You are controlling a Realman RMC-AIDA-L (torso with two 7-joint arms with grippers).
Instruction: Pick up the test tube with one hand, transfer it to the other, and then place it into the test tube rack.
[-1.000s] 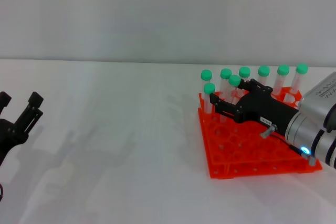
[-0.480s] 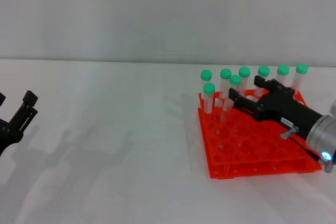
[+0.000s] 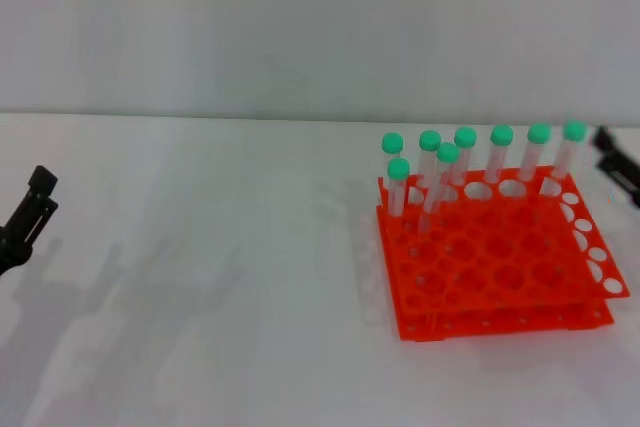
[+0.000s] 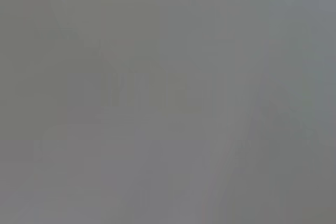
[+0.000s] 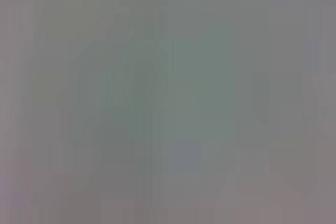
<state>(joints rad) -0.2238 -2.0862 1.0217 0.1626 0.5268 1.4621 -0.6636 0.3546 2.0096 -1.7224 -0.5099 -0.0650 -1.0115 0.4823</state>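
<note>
The orange-red test tube rack (image 3: pixel 500 267) stands at the right of the white table in the head view. Several green-capped test tubes stand in its far holes. One test tube (image 3: pixel 436 192) in the second row leans a little, free of any gripper. My right gripper (image 3: pixel 611 153) shows only as one black finger at the right edge, open and empty, just beyond the rack's far right corner. My left gripper (image 3: pixel 28 209) is at the far left edge, open and empty, mostly out of frame. Both wrist views show only featureless grey.
The white table (image 3: pixel 220 277) stretches between the left gripper and the rack. A pale wall rises behind the table's far edge. The front rows of the rack hold no tubes.
My right gripper has pulled back from over the rack to the right edge, leaving the leaning tube in the rack. The left gripper has slid slightly left, still partly in frame.
</note>
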